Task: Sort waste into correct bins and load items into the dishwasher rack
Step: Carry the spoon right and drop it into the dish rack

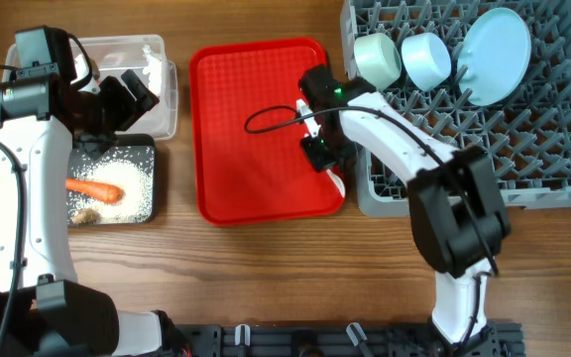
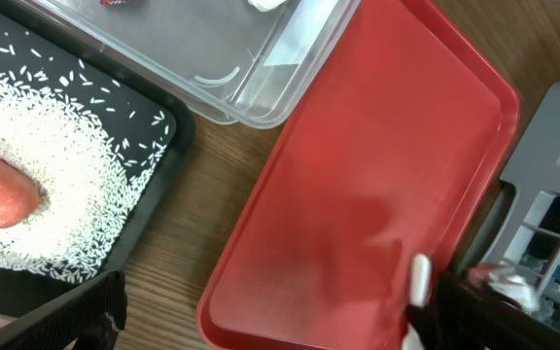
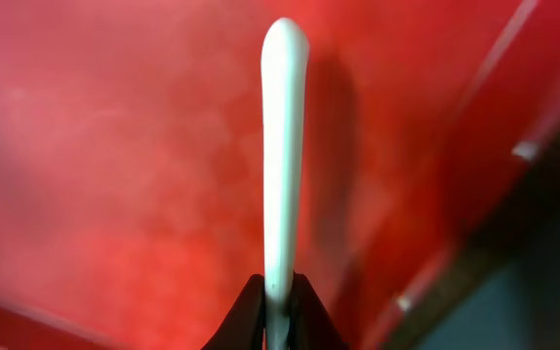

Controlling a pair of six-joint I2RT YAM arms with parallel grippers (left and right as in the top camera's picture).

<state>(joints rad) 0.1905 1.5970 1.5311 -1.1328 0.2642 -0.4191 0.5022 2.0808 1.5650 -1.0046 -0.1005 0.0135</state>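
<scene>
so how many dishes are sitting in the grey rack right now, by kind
bowls: 2 (pale-green round bowl, small light-blue round bowl)
plates: 1 (light-blue round plate)
total: 3

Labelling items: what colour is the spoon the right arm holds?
White spoon; clearest in right wrist view.

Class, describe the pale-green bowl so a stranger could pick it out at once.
Find the large grey dishwasher rack on the right of the table. Three dishes stand along its far edge; the pale-green bowl is the leftmost, nearest the red tray. Its neighbours, a small bowl and a plate, are light blue.
</scene>
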